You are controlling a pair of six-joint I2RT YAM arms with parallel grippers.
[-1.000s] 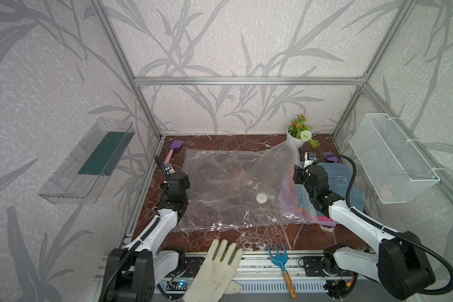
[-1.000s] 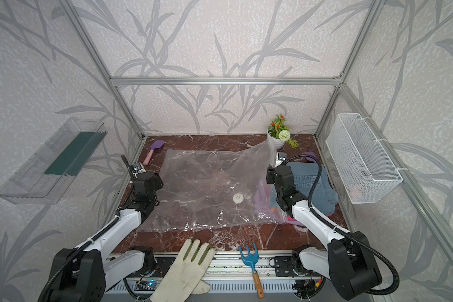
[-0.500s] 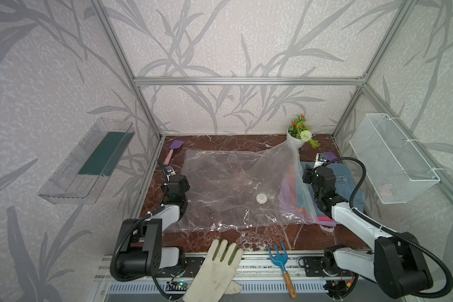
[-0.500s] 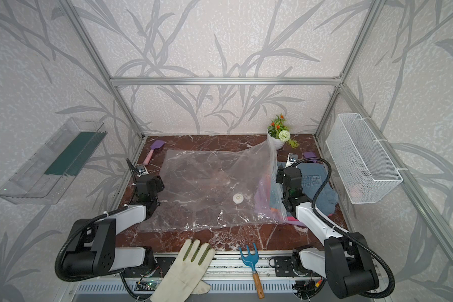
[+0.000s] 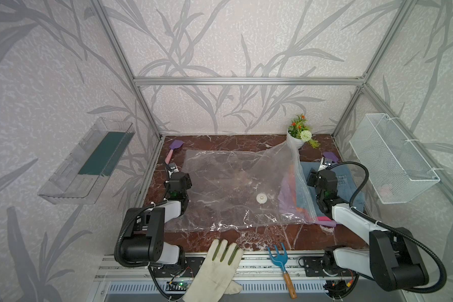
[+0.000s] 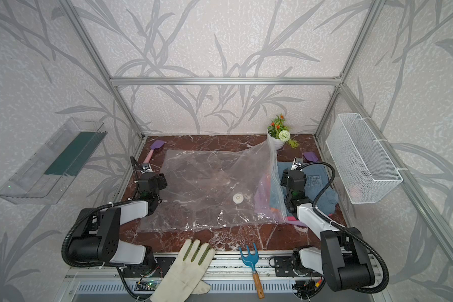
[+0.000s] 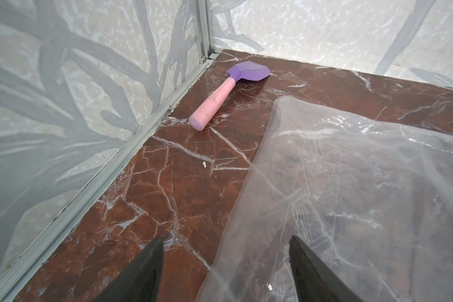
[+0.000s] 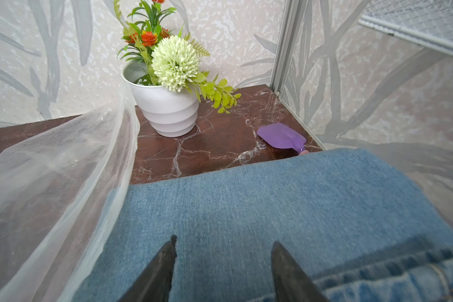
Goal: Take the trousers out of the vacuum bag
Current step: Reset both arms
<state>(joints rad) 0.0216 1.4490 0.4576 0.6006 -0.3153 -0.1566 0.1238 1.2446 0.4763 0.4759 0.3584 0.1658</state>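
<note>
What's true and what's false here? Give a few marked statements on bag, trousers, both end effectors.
1. The light blue denim trousers lie partly outside the crinkly clear plastic vacuum bag. True.
2. The cream work glove is inside the bag. False: the glove lies outside, in front of it.
3. The right end effector is shut on the white ribbed flower pot. False: its jaws stand apart over the denim, and the pot stands clear of it.
4. The left end effector is open at the bag's edge. True.

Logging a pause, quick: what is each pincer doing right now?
Left pincer: open, empty, at the bag edge.
Right pincer: open, empty, over the jeans.
</note>
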